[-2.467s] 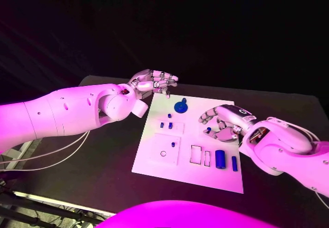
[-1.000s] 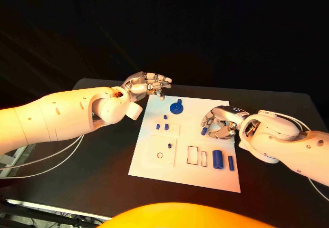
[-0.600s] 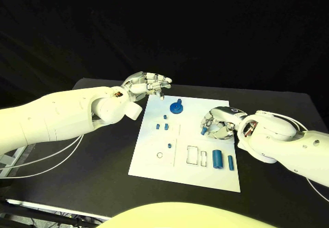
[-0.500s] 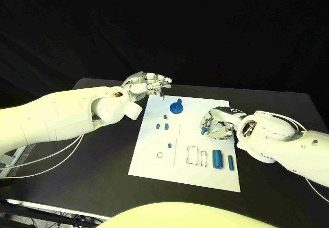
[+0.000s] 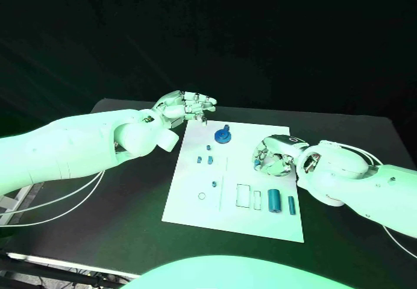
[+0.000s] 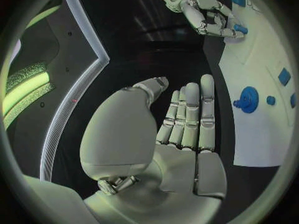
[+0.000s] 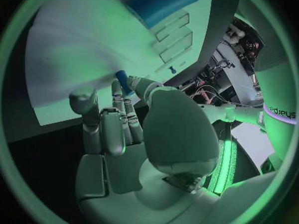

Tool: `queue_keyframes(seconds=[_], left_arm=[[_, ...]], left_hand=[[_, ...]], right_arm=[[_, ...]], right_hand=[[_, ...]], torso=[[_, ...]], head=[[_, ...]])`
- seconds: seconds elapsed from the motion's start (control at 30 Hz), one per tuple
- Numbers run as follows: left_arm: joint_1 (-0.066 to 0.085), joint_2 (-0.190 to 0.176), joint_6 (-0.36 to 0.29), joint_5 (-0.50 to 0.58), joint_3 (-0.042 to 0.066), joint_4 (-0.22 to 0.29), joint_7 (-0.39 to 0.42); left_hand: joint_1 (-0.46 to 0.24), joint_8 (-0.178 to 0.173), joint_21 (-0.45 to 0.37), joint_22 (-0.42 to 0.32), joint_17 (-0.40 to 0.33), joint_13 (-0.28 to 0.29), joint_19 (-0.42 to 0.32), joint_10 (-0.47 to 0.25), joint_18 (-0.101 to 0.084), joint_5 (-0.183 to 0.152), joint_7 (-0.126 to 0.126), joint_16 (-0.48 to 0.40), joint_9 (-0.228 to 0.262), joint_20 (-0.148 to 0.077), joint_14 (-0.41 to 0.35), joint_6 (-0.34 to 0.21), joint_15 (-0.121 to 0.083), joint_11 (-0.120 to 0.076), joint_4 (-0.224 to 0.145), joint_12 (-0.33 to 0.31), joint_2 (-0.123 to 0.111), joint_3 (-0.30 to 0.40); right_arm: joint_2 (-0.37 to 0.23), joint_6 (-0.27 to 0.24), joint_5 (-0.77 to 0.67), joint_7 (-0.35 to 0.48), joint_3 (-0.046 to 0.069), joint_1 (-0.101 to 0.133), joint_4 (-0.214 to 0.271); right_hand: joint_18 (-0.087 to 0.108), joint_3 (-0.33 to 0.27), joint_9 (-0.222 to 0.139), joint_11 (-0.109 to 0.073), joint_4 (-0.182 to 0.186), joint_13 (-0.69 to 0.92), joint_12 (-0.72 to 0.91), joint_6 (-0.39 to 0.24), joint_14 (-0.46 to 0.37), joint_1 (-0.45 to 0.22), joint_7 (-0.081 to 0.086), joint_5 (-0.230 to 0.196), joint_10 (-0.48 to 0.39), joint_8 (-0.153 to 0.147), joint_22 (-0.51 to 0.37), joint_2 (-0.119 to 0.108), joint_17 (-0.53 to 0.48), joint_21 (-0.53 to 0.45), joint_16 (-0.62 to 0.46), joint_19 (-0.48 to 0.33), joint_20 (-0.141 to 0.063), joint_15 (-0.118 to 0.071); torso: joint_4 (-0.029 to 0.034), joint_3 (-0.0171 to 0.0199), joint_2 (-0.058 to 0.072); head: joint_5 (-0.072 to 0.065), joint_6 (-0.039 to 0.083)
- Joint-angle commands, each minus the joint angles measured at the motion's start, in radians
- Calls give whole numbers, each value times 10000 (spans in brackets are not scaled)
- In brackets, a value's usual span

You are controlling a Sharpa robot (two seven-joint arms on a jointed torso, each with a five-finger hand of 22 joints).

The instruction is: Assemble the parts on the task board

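One part point(image 5: 258, 161) (blue) in right robot hand point(image 5: 273, 158)

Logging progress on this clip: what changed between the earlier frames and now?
The right hand closed its fingers on a small blue part over the board's right side and now holds it there. The left hand stays hovering by the far edge, holding nothing. The other parts haven't moved.

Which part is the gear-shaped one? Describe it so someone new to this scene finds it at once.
Start at the white task board in the middle of the black table. Go to its far end, near the left hand: the gear lies there. It is a round blue toothed disc with a raised hub, wider than any other blue part, which are small pegs and bars.
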Motion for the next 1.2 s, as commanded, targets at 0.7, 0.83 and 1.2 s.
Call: queue_keyframes(seconds=[0.7,0.83,1.2], left_arm=[[4,29,194,89,6,-53,31],[4,47,212,85,6,-76,37],[2,135,262,78,6,-130,46]], left_hand=[[-7,48,-35,-11,-15,-12,64,-50,144,26,-17,-40,-13,-7,-19,-67,17,-1,7,0,18,-52],[80,67,-64,-32,-17,-21,84,-49,148,46,-22,-48,-14,-15,-29,-73,8,-9,-18,12,61,-31],[80,67,-64,-32,-17,-21,84,-49,148,46,-22,-48,-14,-15,-29,-73,8,-9,-18,12,61,-31]], right_arm=[[-709,-1316,1315,127,112,165,1327],[-649,-1311,1502,186,130,184,1683],[460,-1246,1291,380,124,-186,1877]], right_hand=[[-197,1167,508,-201,-399,263,302,333,318,94,-140,14,724,621,406,192,200,359,148,183,-183,-237],[-199,1084,587,-211,-420,293,301,337,318,-27,-157,-13,752,692,431,106,192,363,150,177,-184,-242],[-189,1070,601,-213,-426,298,299,335,312,-39,-160,-14,754,703,397,104,163,313,140,152,-184,-244]], torso=[[-13,6,-14],[-1,22,-7],[13,16,2]], head=[[-70,88],[-46,98],[148,77]])
